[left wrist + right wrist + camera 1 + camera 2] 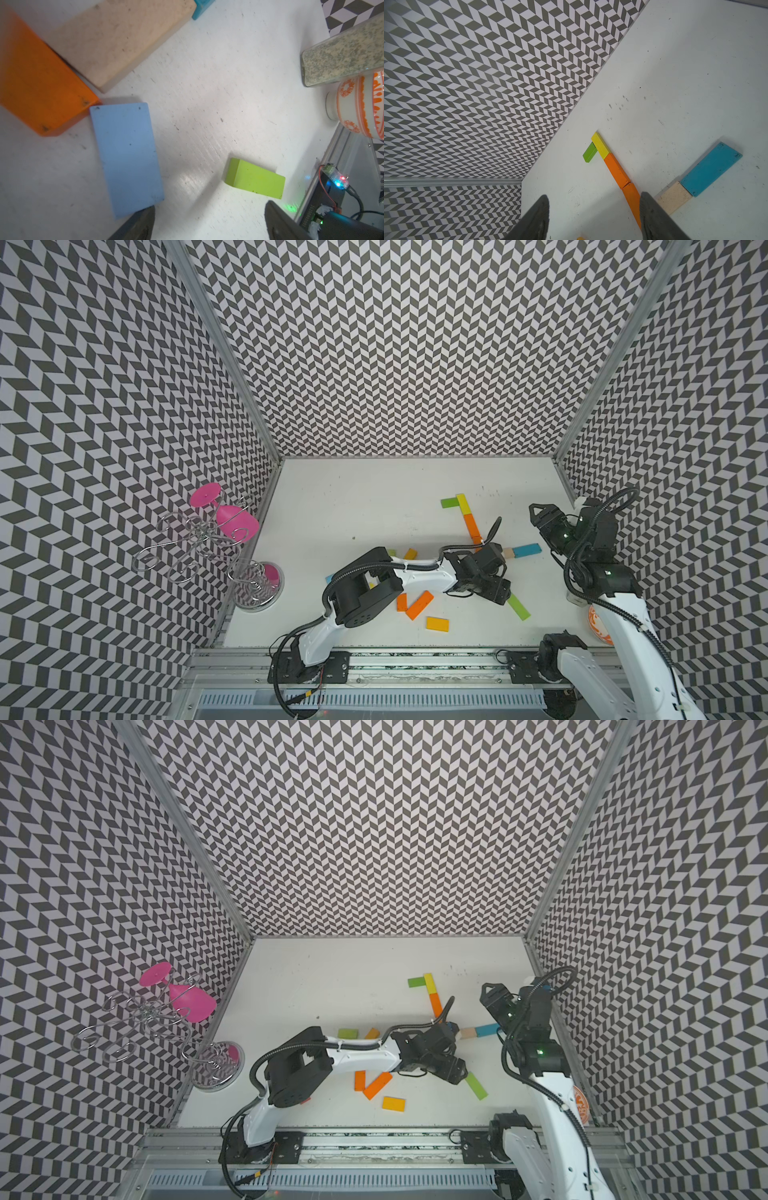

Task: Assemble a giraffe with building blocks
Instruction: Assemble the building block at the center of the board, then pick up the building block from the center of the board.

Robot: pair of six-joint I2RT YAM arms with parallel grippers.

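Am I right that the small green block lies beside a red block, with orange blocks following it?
Not quite: the small green block lies beside a yellow block, not red, as the right wrist view shows; orange blocks follow.

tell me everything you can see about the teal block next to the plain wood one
The teal block is a thin, flat rectangular slab that looks like painted wood, with small dark scuffs near its corners. It lies flat, broad face up, on the white table. One short end butts against a plain unpainted wood block, and the two form one straight line. Its other edges are free; nothing rests on it or grips it.
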